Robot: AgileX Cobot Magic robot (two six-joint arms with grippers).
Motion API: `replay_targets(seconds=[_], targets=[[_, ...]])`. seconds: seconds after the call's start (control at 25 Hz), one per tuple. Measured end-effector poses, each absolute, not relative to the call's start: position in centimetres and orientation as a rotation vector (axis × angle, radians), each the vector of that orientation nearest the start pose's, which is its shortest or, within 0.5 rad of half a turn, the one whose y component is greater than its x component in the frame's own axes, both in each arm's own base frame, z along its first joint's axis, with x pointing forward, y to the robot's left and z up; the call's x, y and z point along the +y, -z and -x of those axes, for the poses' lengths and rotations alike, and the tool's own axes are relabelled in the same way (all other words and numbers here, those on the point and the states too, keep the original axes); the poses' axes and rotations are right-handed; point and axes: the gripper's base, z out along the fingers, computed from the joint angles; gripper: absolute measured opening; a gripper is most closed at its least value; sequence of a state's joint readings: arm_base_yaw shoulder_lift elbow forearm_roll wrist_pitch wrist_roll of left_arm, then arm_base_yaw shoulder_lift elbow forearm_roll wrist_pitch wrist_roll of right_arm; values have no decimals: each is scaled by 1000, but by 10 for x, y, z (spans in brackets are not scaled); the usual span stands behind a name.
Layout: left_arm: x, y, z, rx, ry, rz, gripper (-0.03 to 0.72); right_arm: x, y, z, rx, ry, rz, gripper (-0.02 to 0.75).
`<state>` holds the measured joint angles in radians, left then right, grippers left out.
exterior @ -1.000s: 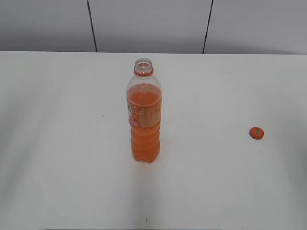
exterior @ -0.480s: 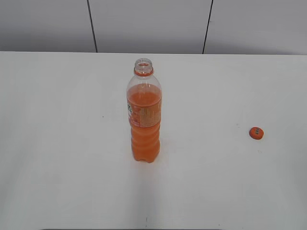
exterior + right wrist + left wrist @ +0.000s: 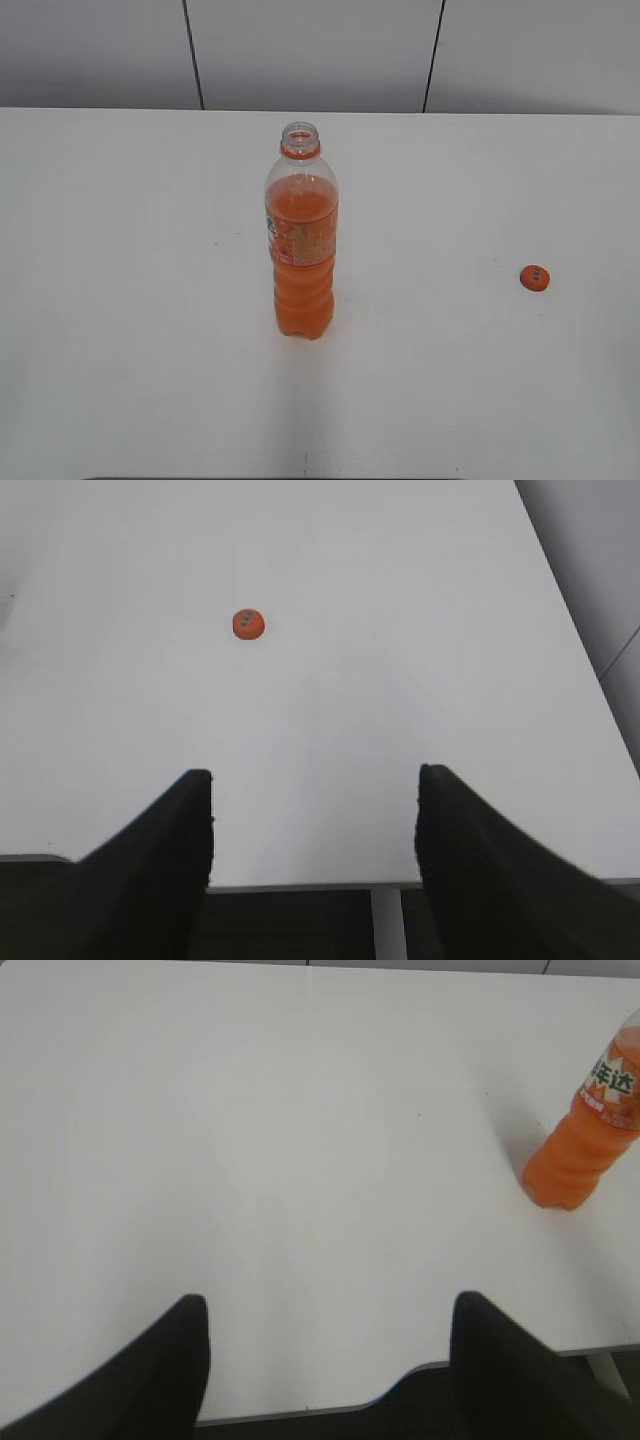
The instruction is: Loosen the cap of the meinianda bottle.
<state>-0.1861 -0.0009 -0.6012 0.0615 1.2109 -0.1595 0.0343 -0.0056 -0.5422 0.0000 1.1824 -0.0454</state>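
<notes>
Both claws hang spread and empty over the table's near edge (image 3: 300, 1410): the left gripper (image 3: 330, 1360) and the right gripper (image 3: 315, 865). Farther in, the bottle (image 3: 301, 235) stands upright mid-table, neck uncapped. The cap (image 3: 535, 278) lies well apart to its right, bare white table around both.
</notes>
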Motion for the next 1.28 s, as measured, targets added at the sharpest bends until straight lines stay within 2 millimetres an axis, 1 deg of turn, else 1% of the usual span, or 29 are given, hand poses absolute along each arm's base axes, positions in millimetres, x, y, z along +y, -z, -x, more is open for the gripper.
replay_targets(seconds=[0.16,0.36,0.76,1.08,1.28], targets=[[8,-287,17,2084,140,-25,457,0,-276,9,2078,11,89,480],[6,-285,10,2030,146,-32,457,0,-276,9,2071,11,90,480],[6,-286,10,2020,149,-33,456,0,-276,9,2071,11,90,480],[5,-286,10,2017,89,66,456,0,-276,9,2068,12,91,480],[5,-286,10,2017,85,76,456,0,-276,9,2068,12,91,480]])
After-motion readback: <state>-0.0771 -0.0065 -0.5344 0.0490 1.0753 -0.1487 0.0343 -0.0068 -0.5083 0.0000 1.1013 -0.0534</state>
